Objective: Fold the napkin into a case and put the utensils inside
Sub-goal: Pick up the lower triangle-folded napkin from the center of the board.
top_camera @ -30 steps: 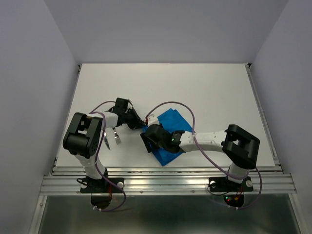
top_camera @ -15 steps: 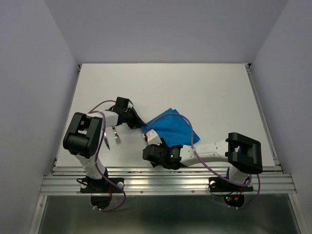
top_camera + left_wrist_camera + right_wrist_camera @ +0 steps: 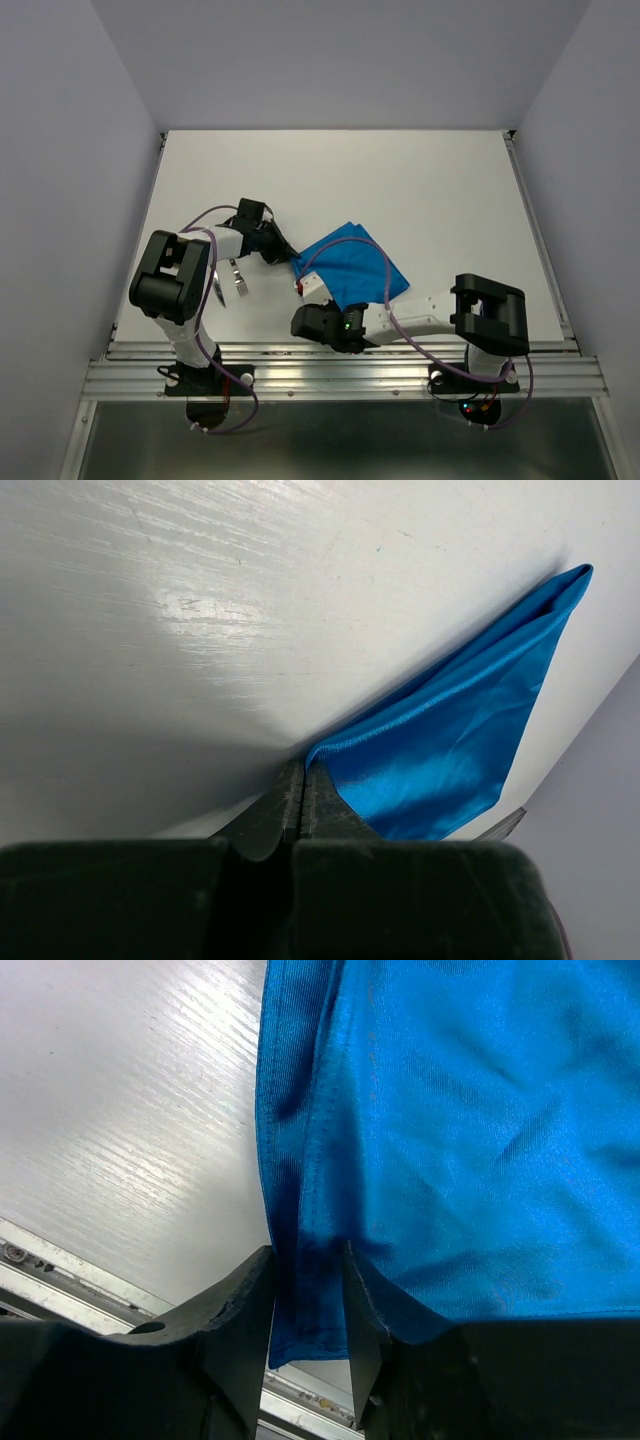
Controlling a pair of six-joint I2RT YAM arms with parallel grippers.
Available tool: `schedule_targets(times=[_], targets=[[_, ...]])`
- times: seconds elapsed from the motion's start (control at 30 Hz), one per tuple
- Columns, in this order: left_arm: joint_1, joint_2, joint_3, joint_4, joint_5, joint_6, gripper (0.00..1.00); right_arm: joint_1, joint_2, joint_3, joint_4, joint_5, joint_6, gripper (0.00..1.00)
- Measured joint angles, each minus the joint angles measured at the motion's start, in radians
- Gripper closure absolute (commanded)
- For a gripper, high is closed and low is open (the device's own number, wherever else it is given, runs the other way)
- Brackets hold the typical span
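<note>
1. Blue cloth: the napkin (image 3: 355, 262) lies on the white table (image 3: 430, 190) between the two arms. From above it shows as a rough diamond, doubled over at least once. It is broad and loose, not a narrow pouch.
2. Left gripper (image 3: 303, 780): the fingers are pressed together with no gap visible. The napkin's left corner meets their tips and appears to be pinched there. In the wrist view the cloth rises off the table away from that point.
3. Right gripper (image 3: 308, 1260): the fingers stand part-way apart, astride the napkin's stitched edge at its near corner. Cloth fills the gap between them, but nothing shows it clamped flat. I judge this a grasp in hand, not one completed.
4. Utensils: the fork (image 3: 239, 281) and the knife (image 3: 214, 288) lie on the table left of the napkin, close beside the left arm. The arm partly covers the knife. Neither touches the cloth, and neither gripper is on them.
5. Progress, as a judgement: early to middle. Some folding is evident, but no case with an open mouth can be seen.
6. Outstanding: further folds to narrow the cloth into a case, then picking up the fork and knife and inserting them. None of the insertion work has begun.
7. Risk noted: the cloth is thin and glossy, so an edge may slip from a partial pinch.
</note>
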Motion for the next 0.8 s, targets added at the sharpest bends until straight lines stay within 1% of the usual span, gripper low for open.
schedule_targets(times=[0.03,0.07,0.17,0.2,0.23,0.43,0.57,0.8], targets=[[0.0,0.0,0.0,0.0,0.0,0.0,1.0,0.001,0.003,0.0,0.002,0.003,0.005,0.68],[0.0,0.0,0.001,-0.001,-0.001,0.0,1.0,0.002,0.005,0.0,0.003,0.005,0.005,0.76],[0.0,0.0,0.002,-0.003,-0.002,0.0,1.0,0.002,0.009,0.0,0.008,0.01,0.017,0.89],[0.0,0.0,0.002,-0.004,-0.002,0.0,1.0,0.002,0.01,0.0,0.009,0.011,0.017,0.97],[0.0,0.0,0.002,-0.004,-0.002,0.0,1.0,0.002,0.01,-0.001,0.01,0.012,0.019,0.99],[0.0,0.0,0.01,-0.02,-0.011,0.0,1.0,0.002,-0.006,-0.032,0.045,0.019,0.023,0.99],[-0.002,0.0,0.031,-0.072,-0.035,0.0,1.0,0.0,-0.042,-0.077,0.081,0.001,0.02,0.99],[-0.011,-0.014,0.064,-0.168,-0.11,0.001,1.0,-0.045,-0.124,-0.148,0.161,-0.098,0.008,0.99]])
